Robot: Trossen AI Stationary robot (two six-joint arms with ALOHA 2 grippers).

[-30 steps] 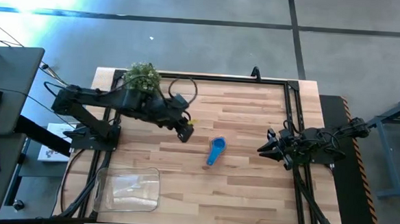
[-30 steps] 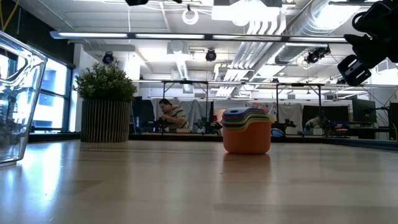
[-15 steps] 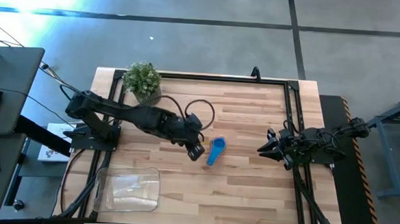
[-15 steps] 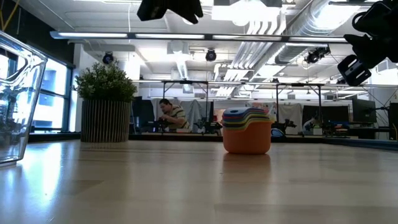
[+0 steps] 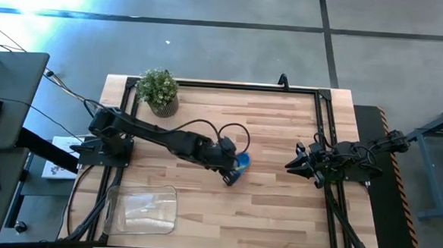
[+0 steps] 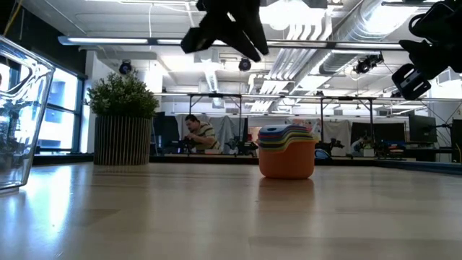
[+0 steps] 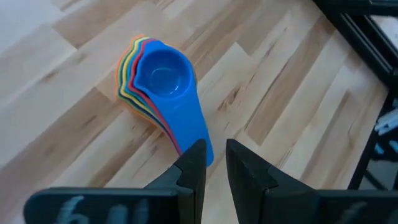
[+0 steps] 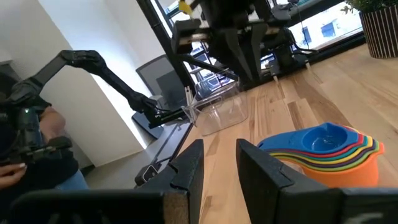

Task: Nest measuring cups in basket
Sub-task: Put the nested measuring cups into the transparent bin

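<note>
Where the high view looks down, the measuring cups [image 5: 238,167] lie mid-table, blue on top, the left gripper [image 5: 231,164] over them, the basket [image 5: 141,209] well apart. Low view: orange outermost. Left wrist view: nested rims, fingers narrowly apart, empty. Right gripper [image 8: 216,163] waits at the right edge, fingers slightly apart.

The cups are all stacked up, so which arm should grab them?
The left one, probably. Its gripper hangs right above the cups, fingers a little apart near the handles. The right gripper waits farther off by the table's edge.
</note>
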